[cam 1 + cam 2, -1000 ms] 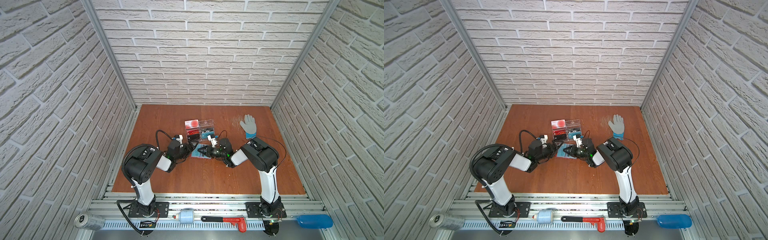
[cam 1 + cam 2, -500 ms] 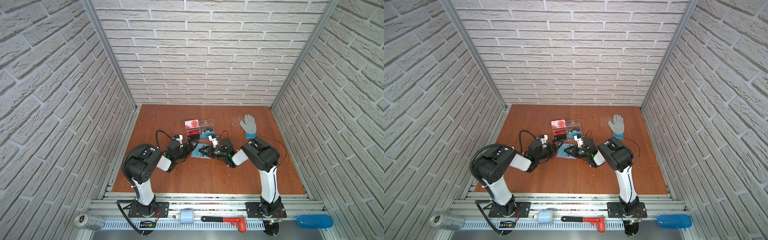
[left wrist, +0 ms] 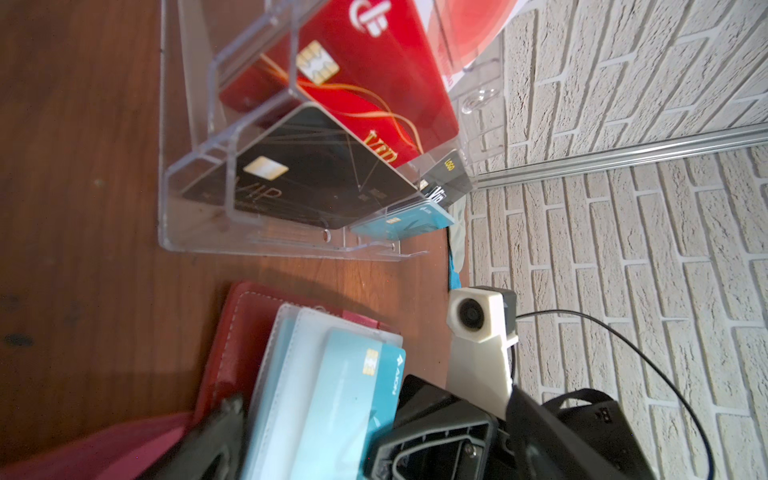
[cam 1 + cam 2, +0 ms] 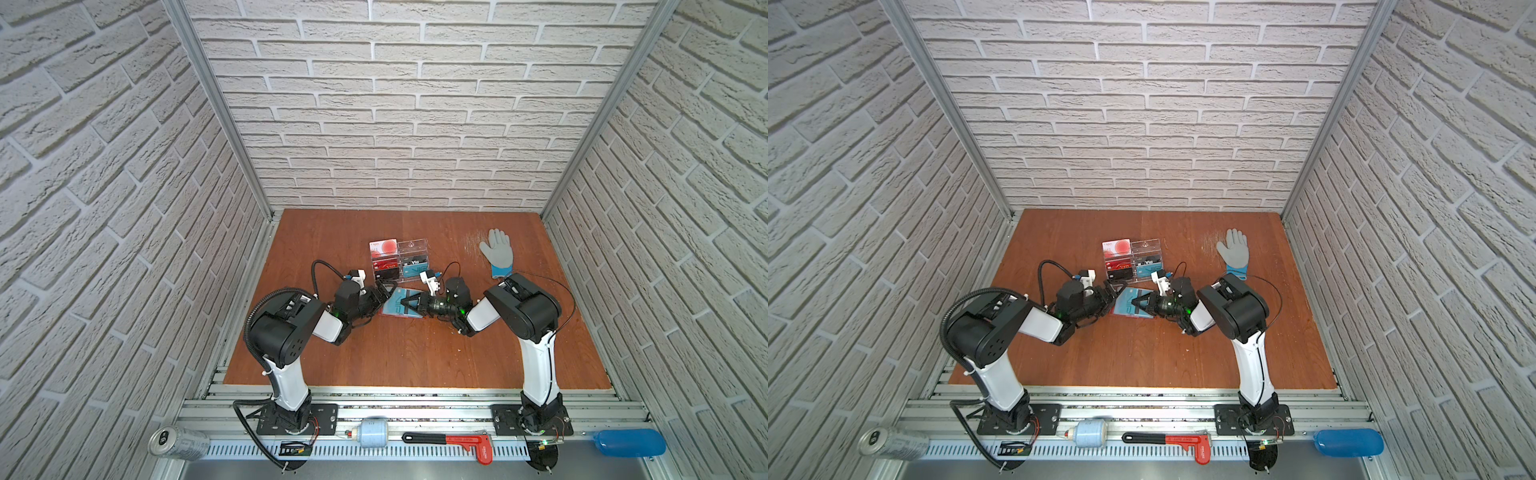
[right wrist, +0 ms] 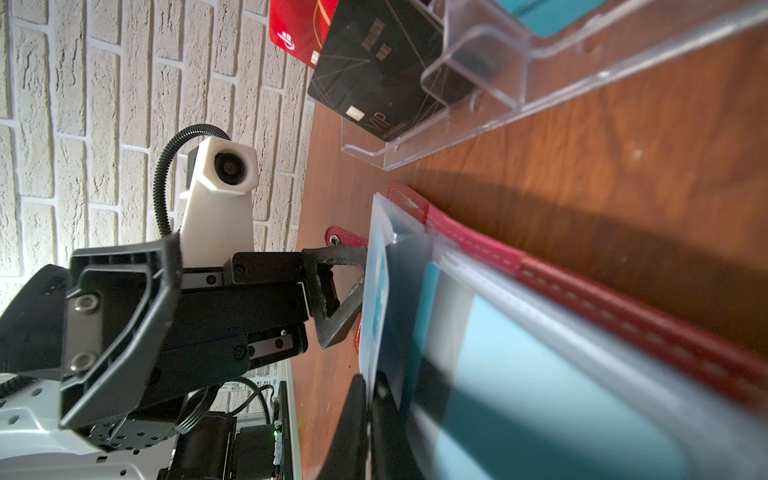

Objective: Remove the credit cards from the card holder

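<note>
The red card holder [image 4: 402,317] [image 4: 1130,316] lies open on the table between both arms, pale blue sleeves up. Its red cover [image 3: 237,332] [image 5: 582,282] shows in both wrist views. A teal credit card [image 3: 353,399] with a chip sticks out of the sleeves, and up close it is blurred, with a dark stripe [image 5: 540,395]. My right gripper [image 4: 405,306] [image 4: 1136,305] [image 5: 368,399] reaches over the holder from the right, shut on this card's edge. My left gripper [image 4: 384,293] [image 4: 1115,291] stands open at the holder's left end, one finger [image 3: 226,432] on the red cover.
A clear acrylic stand [image 4: 417,243] [image 3: 174,232] with red, black and teal VIP cards is just behind the holder. A grey glove [image 4: 496,251] lies at the back right. A can [image 4: 178,442], a red wrench [image 4: 453,440] and a blue case [image 4: 627,442] sit along the front rail.
My right gripper, already shut on the card, has moved a little to the right. The left arm has hardly shifted, and the left gripper has stayed open.
</note>
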### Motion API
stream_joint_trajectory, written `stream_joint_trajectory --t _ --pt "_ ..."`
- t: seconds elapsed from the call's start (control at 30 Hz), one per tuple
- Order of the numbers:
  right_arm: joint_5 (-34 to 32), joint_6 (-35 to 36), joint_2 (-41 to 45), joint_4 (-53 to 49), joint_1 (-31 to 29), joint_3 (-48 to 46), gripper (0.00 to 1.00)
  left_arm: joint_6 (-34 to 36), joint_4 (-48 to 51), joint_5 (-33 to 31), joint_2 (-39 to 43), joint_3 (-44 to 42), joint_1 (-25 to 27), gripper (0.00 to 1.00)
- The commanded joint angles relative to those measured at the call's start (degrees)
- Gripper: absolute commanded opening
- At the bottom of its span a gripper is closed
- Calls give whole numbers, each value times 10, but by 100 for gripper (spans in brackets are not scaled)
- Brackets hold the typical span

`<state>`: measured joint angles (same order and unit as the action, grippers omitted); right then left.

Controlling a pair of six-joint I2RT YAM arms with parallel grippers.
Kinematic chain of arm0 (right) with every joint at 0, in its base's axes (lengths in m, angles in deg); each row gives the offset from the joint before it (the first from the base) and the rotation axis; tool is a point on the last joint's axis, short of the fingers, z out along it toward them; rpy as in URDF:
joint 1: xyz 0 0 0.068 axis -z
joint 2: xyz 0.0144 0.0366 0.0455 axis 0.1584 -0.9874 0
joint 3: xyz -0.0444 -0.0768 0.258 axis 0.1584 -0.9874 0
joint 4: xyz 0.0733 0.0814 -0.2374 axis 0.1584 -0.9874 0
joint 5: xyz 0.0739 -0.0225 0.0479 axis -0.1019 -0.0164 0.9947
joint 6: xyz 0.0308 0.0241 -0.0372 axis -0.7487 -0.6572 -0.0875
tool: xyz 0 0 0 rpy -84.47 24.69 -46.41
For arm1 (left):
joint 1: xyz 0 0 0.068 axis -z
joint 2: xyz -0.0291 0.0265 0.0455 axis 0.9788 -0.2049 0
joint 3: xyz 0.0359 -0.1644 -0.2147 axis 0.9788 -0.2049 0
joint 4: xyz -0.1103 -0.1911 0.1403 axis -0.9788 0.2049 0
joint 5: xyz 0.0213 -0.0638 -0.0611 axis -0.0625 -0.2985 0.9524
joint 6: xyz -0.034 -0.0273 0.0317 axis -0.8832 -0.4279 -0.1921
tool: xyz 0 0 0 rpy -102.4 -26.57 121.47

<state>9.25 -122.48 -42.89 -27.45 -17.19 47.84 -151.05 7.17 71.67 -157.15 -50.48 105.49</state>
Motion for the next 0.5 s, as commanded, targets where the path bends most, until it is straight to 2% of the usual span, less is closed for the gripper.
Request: stream_joint_trajectory --t 0.0,0.13,0.23,0.33,0.47 --pt "14 24 12 18 14 -13 7 1 67 3 -27 -24 -3 97" --pt "15 54 39 -32 26 -21 6 0 64 4 -27 -26 -4 97" --pt "9 95 69 -107 32 -20 6 1 64 5 -26 -27 -5 97" --pt "-2 155 122 -214 35 -9 6 2 64 5 -23 -27 -6 97" --pt "-49 273 202 -435 36 28 6 12 81 4 -8 -24 -6 98"
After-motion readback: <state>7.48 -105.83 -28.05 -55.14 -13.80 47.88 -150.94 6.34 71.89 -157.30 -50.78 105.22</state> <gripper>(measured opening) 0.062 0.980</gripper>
